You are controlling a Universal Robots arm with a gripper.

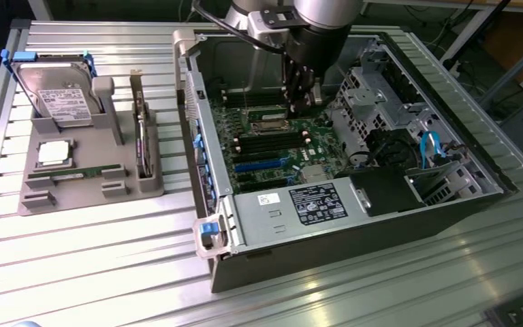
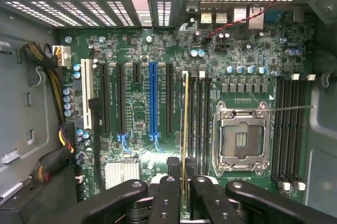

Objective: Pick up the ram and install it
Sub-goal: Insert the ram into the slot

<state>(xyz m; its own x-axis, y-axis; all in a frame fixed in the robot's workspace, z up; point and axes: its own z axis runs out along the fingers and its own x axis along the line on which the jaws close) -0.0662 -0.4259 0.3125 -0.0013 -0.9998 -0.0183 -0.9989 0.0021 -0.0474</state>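
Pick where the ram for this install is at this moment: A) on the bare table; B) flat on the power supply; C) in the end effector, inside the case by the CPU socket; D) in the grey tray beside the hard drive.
C: the end effector is closed on the ram, held on edge along the memory slots beside the CPU socket.

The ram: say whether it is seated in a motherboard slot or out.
Cannot tell if seated. The ram, gripped on edge by the pincer, lies along the black memory slots beside the empty CPU socket.
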